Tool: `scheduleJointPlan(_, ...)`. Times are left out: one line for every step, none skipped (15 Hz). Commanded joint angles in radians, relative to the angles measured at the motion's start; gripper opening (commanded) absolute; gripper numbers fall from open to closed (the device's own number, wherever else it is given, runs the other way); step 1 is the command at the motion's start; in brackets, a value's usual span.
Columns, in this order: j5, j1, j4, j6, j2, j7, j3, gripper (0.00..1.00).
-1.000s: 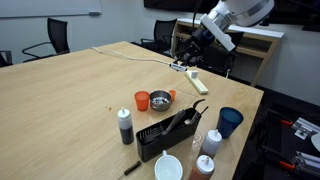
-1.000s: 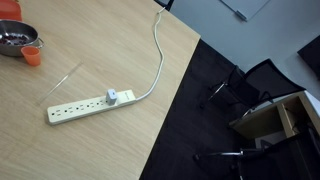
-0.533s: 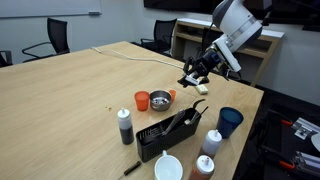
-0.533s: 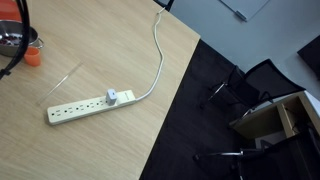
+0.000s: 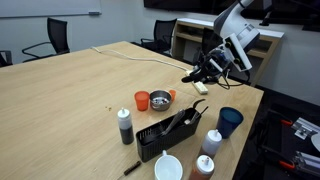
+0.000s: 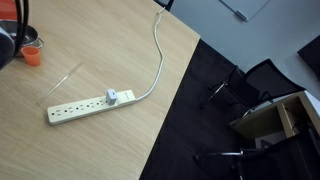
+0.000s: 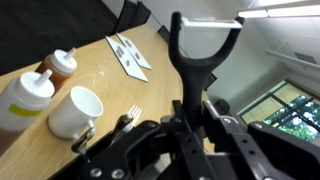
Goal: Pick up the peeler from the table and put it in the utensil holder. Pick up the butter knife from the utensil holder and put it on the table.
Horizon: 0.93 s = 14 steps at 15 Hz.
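My gripper (image 5: 204, 71) hangs above the far right side of the table (image 5: 70, 95), shut on the peeler (image 7: 200, 45), a black Y-shaped tool that stands up between the jaws in the wrist view. In an exterior view the peeler (image 5: 188, 77) pokes out to the left of the fingers. The utensil holder (image 5: 165, 135), a long black slotted caddy, stands nearer the front edge, below the gripper. Several utensils lean in it. I cannot pick out the butter knife among them.
A white power strip (image 6: 88, 105) with its cable lies by the table edge under the arm. Around the holder stand an orange cup (image 5: 142, 100), a metal bowl (image 5: 162, 97), a black bottle (image 5: 125, 125), a blue cup (image 5: 230, 121), a white cup (image 7: 76, 111) and squeeze bottles (image 7: 25, 95).
The arm has carried the peeler a little rightward. The jaws have stayed shut on it.
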Motion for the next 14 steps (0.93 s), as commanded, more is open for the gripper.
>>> scheduleJointPlan(0.004,0.036,0.003,-0.052,0.01,0.0,-0.04,0.24)
scheduleJointPlan(0.004,0.038,0.005,-0.077,0.023,0.0,-0.044,0.24)
scheduleJointPlan(0.005,0.038,0.008,-0.087,0.032,0.0,-0.046,0.24)
scheduleJointPlan(0.005,0.038,0.012,-0.091,0.037,0.0,-0.047,0.24)
scheduleJointPlan(0.005,0.038,0.014,-0.093,0.039,0.0,-0.048,0.24)
scheduleJointPlan(0.005,0.038,0.015,-0.094,0.039,0.0,-0.048,0.24)
scheduleJointPlan(0.005,0.038,0.016,-0.095,0.039,0.0,-0.048,0.24)
scheduleJointPlan(0.005,0.038,0.017,-0.096,0.039,0.0,-0.048,0.24)
scheduleJointPlan(0.005,0.038,0.017,-0.096,0.039,0.0,-0.048,0.24)
scheduleJointPlan(0.005,0.038,0.017,-0.097,0.039,0.0,-0.048,0.24)
scheduleJointPlan(0.005,0.038,0.017,-0.097,0.039,0.0,-0.048,0.06)
scheduleJointPlan(0.01,0.038,0.015,-0.101,0.039,-0.002,-0.05,0.06)
scheduleJointPlan(0.019,0.039,0.012,-0.107,0.037,-0.006,-0.053,0.06)
scheduleJointPlan(0.033,0.035,0.008,-0.119,0.034,-0.01,-0.056,0.06)
